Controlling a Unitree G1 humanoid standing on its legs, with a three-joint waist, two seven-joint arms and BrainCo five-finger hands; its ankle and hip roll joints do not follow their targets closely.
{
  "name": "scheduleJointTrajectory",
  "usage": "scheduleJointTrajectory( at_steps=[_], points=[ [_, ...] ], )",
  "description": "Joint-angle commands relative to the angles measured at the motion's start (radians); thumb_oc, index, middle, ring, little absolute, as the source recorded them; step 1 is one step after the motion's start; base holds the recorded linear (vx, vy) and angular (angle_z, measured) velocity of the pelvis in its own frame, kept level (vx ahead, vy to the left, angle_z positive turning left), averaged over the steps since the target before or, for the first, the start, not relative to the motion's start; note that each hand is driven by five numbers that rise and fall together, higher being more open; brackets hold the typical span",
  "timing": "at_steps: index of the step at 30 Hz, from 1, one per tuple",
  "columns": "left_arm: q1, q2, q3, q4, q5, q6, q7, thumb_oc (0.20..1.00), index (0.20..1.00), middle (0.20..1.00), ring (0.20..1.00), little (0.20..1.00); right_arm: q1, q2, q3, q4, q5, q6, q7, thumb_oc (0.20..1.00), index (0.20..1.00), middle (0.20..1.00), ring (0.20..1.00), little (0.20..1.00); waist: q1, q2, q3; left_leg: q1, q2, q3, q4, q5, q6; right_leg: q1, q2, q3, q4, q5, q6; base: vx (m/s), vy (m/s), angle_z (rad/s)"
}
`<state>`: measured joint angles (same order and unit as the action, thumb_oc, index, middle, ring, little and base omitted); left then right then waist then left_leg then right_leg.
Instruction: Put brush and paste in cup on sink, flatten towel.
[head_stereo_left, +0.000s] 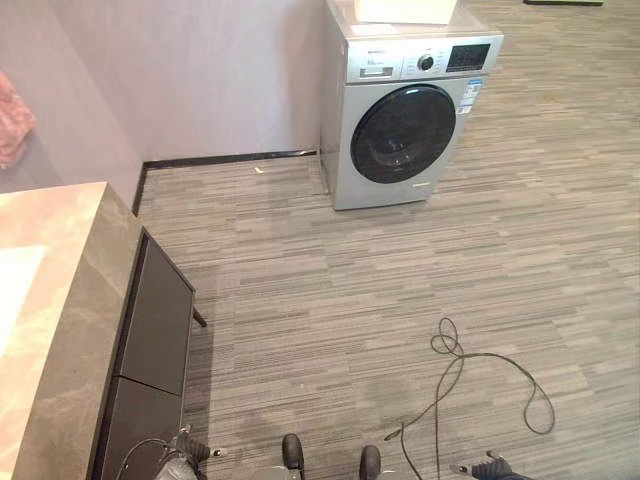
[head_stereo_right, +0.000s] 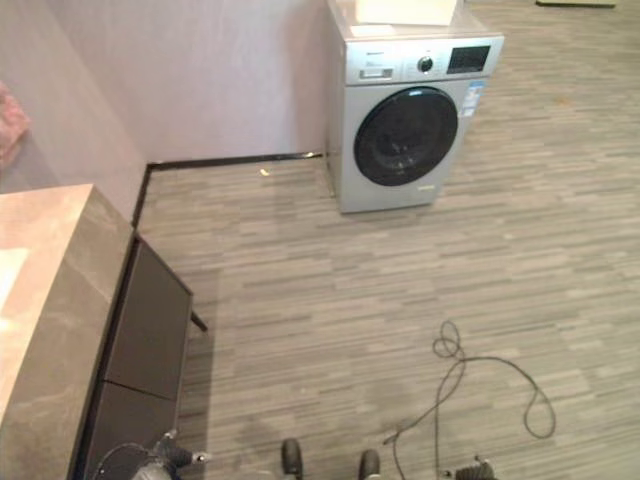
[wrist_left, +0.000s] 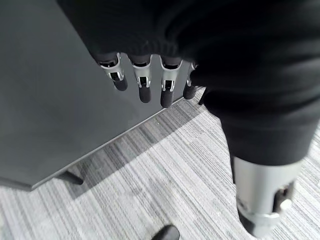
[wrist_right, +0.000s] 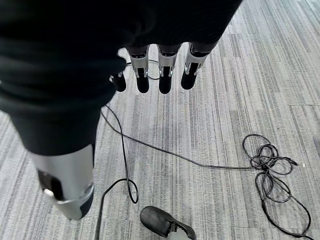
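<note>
- Plainly, the pink towel (head_stereo_left: 12, 118) is a small patch at the upper left edge of the head views; the brush, the paste and the cup are not to be seen there, so any reach begun from this stance would be blind.
- The marble-topped counter (head_stereo_left: 70, 330) runs down the left side of the frame, its dark cabinet front (head_stereo_left: 155, 335) facing the floor. The sink is presumably on it, though I cannot tell from here.
- The left hand (wrist_left: 145, 80) hangs at the lower left, just beside that cabinet front, its fingers straight and a little apart, holding nothing. A careless turn toward the counter could knock them against the panel.
- The striped floor (head_stereo_left: 350, 300) fills the middle, and the washing machine (head_stereo_left: 405, 110) stands at the upper centre right, well apart from both hands and no hazard.
- The right hand (wrist_right: 160, 70) hangs at the lower right over the floor, fingers relaxed and empty.
</note>
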<state>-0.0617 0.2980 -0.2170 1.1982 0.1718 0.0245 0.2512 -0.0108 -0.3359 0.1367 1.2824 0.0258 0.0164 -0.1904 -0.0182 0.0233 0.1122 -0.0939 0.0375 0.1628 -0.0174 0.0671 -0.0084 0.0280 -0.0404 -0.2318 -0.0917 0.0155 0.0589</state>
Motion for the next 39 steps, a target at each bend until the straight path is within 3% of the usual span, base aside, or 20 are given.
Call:
scheduleJointTrajectory(
  at_steps=[1,4,7,12,16,19,21,24,26,29,32,37,39],
  points=[
    [-0.066,-0.007,0.018,0.043,-0.068,-0.016,-0.010,1.000,1.000,1.000,1.000,1.000,-0.035,-0.057,-0.039,0.028,0.043,0.003,0.008,1.000,1.000,1.000,1.000,1.000,0.006,-0.035,0.058,-0.047,-0.040,-0.068,0.265,-0.114,-0.045,-0.060,-0.009,0.054,0.090,-0.046,0.030,-0.03,-0.134,0.50],
    [-0.082,-0.016,-0.002,0.040,-0.067,-0.012,-0.013,1.000,1.000,1.000,1.000,1.000,-0.044,-0.074,-0.044,0.029,0.045,0.006,0.005,1.000,1.000,1.000,1.000,1.000,0.006,-0.030,0.072,-0.102,-0.043,-0.062,0.345,-0.098,-0.058,-0.056,-0.018,0.035,0.100,-0.054,0.023,0.01,-0.058,0.41],
    [-0.092,-0.024,-0.024,0.033,-0.058,-0.011,-0.014,1.000,1.000,1.000,1.000,1.000,-0.044,-0.094,-0.056,0.032,0.057,0.010,0.007,1.000,1.000,1.000,1.000,1.000,0.014,-0.015,0.059,-0.151,-0.014,-0.020,0.237,-0.074,-0.048,-0.023,-0.029,0.004,0.096,-0.071,0.031,0.08,0.025,0.15],
    [-0.080,-0.026,-0.027,0.047,-0.051,-0.017,-0.029,1.000,1.000,1.000,1.000,1.000,-0.053,-0.093,-0.057,0.060,0.034,0.017,0.019,1.000,1.000,1.000,1.000,1.000,0.024,-0.002,0.037,-0.084,-0.040,-0.065,0.137,-0.068,-0.037,-0.008,-0.035,0.004,0.122,-0.090,0.042,0.16,0.079,0.12],
    [-0.056,-0.033,0.007,0.073,-0.079,-0.019,-0.054,1.000,1.000,1.000,1.000,1.000,-0.068,-0.082,-0.051,0.070,-0.012,0.025,0.044,1.000,1.000,1.000,1.000,1.000,0.045,0.006,0.001,-0.021,-0.062,-0.047,0.079,-0.084,-0.014,0.020,-0.066,0.011,0.105,-0.083,0.073,0.17,0.205,-0.12],
    [-0.054,-0.020,0.000,0.067,-0.063,-0.019,-0.062,1.000,1.000,1.000,1.000,1.000,-0.084,-0.073,-0.039,0.068,-0.023,0.028,0.055,1.000,1.000,1.000,1.000,1.000,0.056,0.005,0.002,-0.002,-0.068,-0.033,0.062,-0.093,0.007,-0.007,-0.083,0.023,0.179,-0.085,0.091,0.06,0.155,-0.15],
    [-0.064,-0.007,-0.017,0.069,-0.046,-0.015,-0.071,1.000,1.000,1.000,1.000,1.000,-0.099,-0.066,-0.026,0.055,-0.027,0.026,0.061,1.000,1.000,1.000,1.000,1.000,0.043,0.011,0.014,0.018,-0.066,-0.054,0.050,-0.095,0.023,-0.078,-0.075,0.055,0.313,-0.060,0.107,0.06,0.179,-0.33],
    [-0.071,0.003,-0.037,0.065,-0.030,-0.015,-0.075,1.000,1.000,1.000,1.000,1.000,-0.097,-0.057,-0.019,0.038,0.004,0.012,0.062,1.000,1.000,1.000,1.000,1.000,0.016,0.012,0.019,0.034,-0.077,-0.084,0.040,-0.098,0.026,-0.134,-0.010,0.136,0.310,-0.080,0.085,0.07,0.055,0.23],
    [-0.078,0.007,-0.040,0.069,-0.028,-0.014,-0.075,1.000,1.000,1.000,1.000,1.000,-0.090,-0.056,-0.015,0.036,0.008,0.011,0.058,1.000,1.000,1.000,1.000,1.000,0.017,0.004,0.024,0.046,-0.079,-0.093,0.032,-0.101,0.020,-0.165,-0.030,0.105,0.215,-0.045,0.076,0.06,-0.040,0.42],
    [-0.086,0.004,-0.041,0.059,-0.044,-0.016,-0.072,1.000,1.000,1.000,1.000,1.000,-0.090,-0.046,0.009,0.036,0.004,0.007,0.059,1.000,1.000,1.000,1.000,1.000,0.013,-0.016,0.032,0.042,-0.079,-0.110,0.054,-0.107,0.011,-0.131,-0.034,0.109,0.184,-0.037,0.078,0.02,-0.094,0.29],
    [-0.079,-0.006,-0.027,0.063,-0.060,-0.021,-0.075,1.000,1.000,1.000,1.000,1.000,-0.078,-0.042,0.015,0.052,-0.013,0.013,0.067,1.000,1.000,1.000,1.000,1.000,0.029,-0.032,0.020,0.043,-0.081,-0.106,0.070,-0.117,0.000,-0.091,-0.037,0.060,0.140,-0.031,0.069,0.06,-0.098,0.41],
    [-0.080,-0.008,-0.033,0.031,-0.075,-0.024,-0.072,1.000,1.000,1.000,1.000,1.000,-0.078,-0.050,0.016,0.064,-0.020,0.015,0.065,1.000,1.000,1.000,1.000,1.000,0.038,-0.041,0.026,0.027,-0.082,-0.122,0.151,-0.151,-0.009,-0.074,-0.027,0.028,0.175,-0.076,0.047,0.03,-0.068,0.15],
    [-0.081,-0.003,-0.036,-0.002,-0.098,-0.026,-0.070,1.000,1.000,1.000,1.000,1.000,-0.085,-0.056,0.007,0.050,-0.002,0.010,0.065,1.000,1.000,1.000,1.000,1.000,0.039,-0.043,0.046,-0.004,-0.074,-0.122,0.248,-0.191,-0.010,-0.101,-0.028,0.006,0.279,-0.117,0.036,-0.03,-0.059,0.22]
  ],
)
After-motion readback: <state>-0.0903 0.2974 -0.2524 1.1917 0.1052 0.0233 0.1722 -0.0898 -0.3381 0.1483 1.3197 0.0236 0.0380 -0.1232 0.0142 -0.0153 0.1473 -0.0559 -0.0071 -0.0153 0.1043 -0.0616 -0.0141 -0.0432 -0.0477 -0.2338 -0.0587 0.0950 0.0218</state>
